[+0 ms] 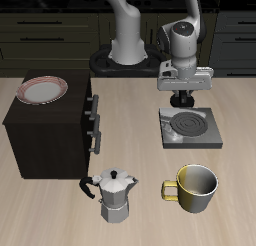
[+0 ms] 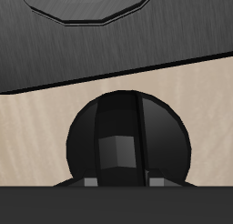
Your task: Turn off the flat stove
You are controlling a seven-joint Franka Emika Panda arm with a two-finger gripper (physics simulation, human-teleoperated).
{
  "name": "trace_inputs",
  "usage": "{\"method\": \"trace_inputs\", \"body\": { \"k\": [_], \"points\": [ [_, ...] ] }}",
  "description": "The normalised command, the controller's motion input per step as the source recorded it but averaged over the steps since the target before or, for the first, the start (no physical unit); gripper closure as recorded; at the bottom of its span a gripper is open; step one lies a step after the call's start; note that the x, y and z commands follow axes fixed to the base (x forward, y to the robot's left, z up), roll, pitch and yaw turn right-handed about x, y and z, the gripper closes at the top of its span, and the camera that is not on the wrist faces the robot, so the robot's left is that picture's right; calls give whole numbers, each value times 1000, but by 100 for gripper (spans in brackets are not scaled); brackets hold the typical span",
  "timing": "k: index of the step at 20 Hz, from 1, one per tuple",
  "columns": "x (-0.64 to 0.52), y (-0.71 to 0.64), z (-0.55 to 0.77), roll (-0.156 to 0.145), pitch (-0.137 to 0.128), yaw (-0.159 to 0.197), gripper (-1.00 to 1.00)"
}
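Flat stove | coil dark | jaws at its back edge, state unclear | mug nearby

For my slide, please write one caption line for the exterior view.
Gripper hovers at the flat stove, its coil dark; moka pot and yellow mug in front.

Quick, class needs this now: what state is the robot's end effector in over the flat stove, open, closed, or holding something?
End effector: low over the back edge of the flat stove, at its black knob; open or closed cannot be told, and no grasp is visible.
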Motion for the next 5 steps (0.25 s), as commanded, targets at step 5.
{"method": "trace_inputs", "body": {
  "k": [5],
  "points": [
    [-4, 84, 28, 26, 18, -105, 100]
  ]
}}
